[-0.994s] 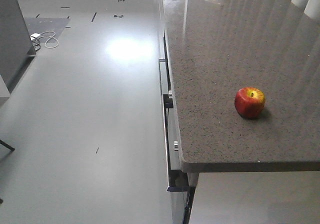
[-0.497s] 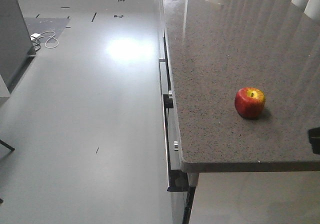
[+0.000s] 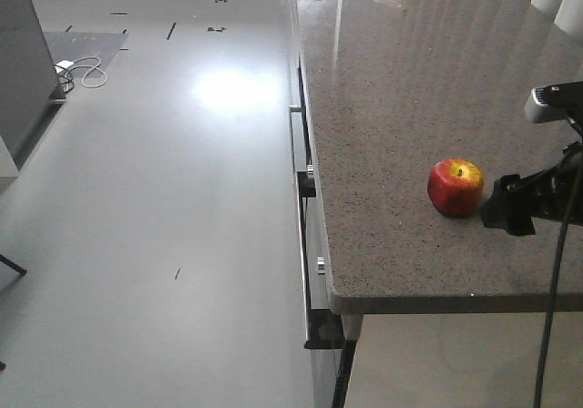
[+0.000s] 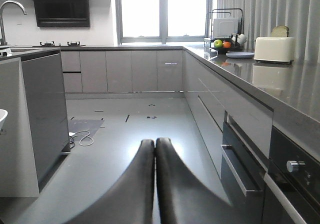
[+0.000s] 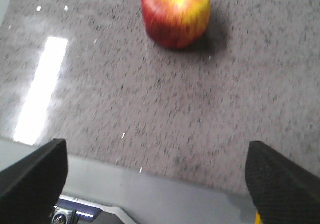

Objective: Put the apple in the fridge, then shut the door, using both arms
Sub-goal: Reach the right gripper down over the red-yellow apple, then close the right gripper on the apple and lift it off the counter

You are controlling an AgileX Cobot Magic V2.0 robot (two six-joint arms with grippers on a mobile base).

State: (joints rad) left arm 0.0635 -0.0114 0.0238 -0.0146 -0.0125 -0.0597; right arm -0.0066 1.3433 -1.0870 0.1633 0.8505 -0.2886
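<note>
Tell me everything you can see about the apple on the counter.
The apple is small, round and glossy red, with a yellow patch around the dark stem hollow on top. It looks whole. It sits upright on the speckled grey stone countertop, near the edge closest to the camera, and casts a soft shadow. Only the countertop touches it. The open right gripper is close beside it but not in contact.

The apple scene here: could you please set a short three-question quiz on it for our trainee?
1. True or false: the apple lies on the floor.
2. The right end effector is: A) open, short of the apple; B) shut on the apple; C) shut and empty.
3. Fill in: the left end effector is ____ (open or shut).
Key: 1 false, it sits on the countertop; 2 A; 3 shut.
</note>
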